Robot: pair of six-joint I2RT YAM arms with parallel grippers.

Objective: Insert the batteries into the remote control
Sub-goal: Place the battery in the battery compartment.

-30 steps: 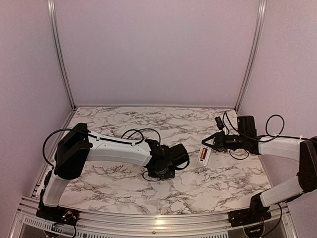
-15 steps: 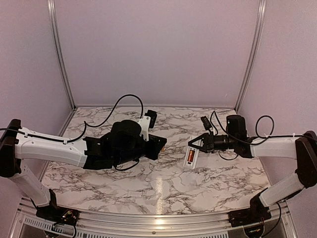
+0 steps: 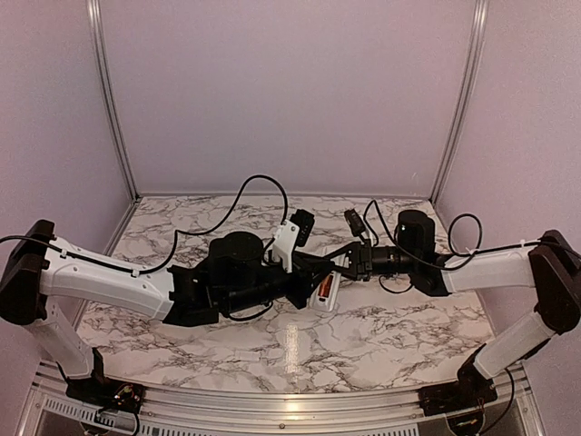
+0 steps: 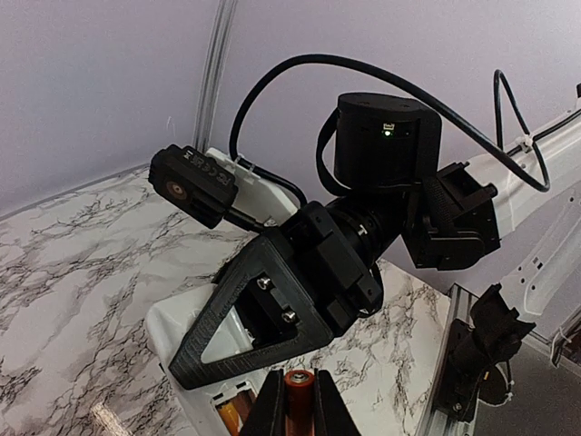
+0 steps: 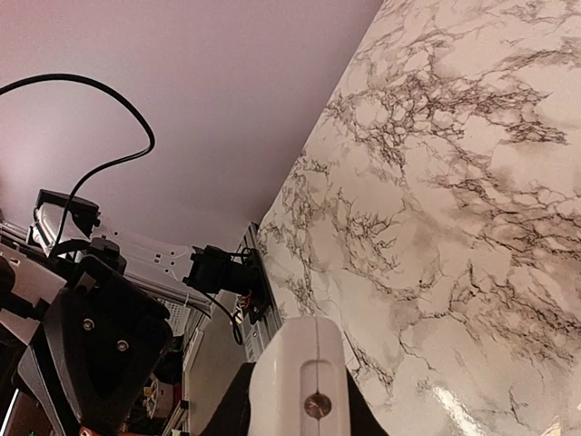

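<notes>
Marble table, centre: right gripper clamped on white remote, recess facing up, one battery seated inside. Left gripper pinching second battery just beside remote's left side

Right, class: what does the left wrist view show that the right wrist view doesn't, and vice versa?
Only the left wrist view: an orange-red battery pinched in the left pincer, and a second battery seated in the remote control recess. Only the right wrist view: the remote's narrow end face, seen head-on. Both: the marble table, and the right pincer clamped on the remote.
</notes>
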